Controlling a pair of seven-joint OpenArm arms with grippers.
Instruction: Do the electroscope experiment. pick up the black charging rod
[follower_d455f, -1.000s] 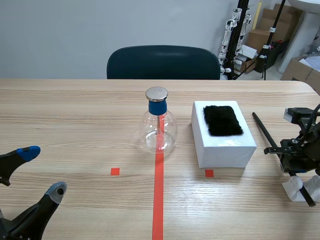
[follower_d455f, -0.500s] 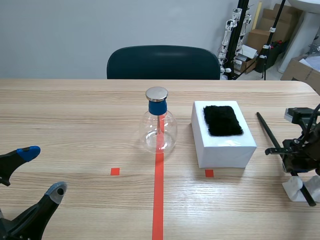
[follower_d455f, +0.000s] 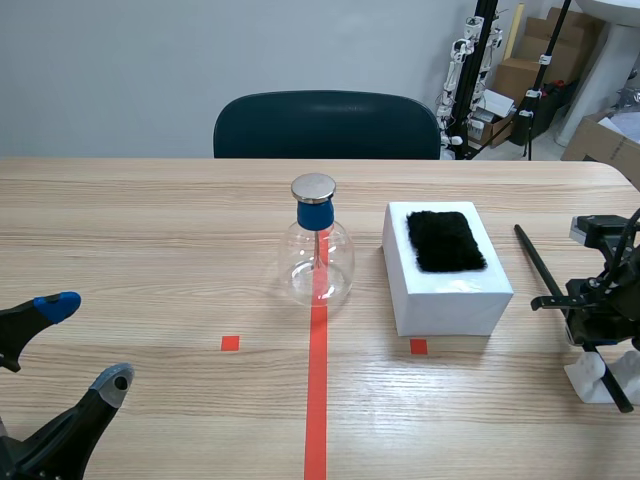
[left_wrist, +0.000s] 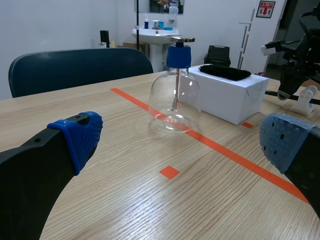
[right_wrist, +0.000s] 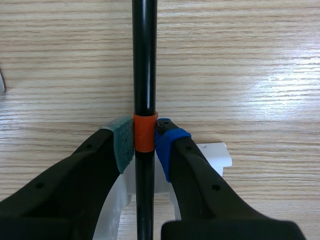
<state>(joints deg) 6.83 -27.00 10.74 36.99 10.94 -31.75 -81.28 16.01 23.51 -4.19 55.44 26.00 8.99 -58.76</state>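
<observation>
Right wrist view: right gripper (right_wrist: 144, 142) clamped on black charging rod (right_wrist: 144, 60), which points to 12 o'clock — grasp made. Next, likely: a straight lift.

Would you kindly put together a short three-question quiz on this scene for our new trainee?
1. True or false: the right gripper is shut on the black charging rod.
2. What lies on top of the white box? A) a black fur pad B) a metal disc C) a blue cap
3. Fill in the blank: the left gripper has its fingers ____.

Key: 1 true; 2 A; 3 open.
</observation>
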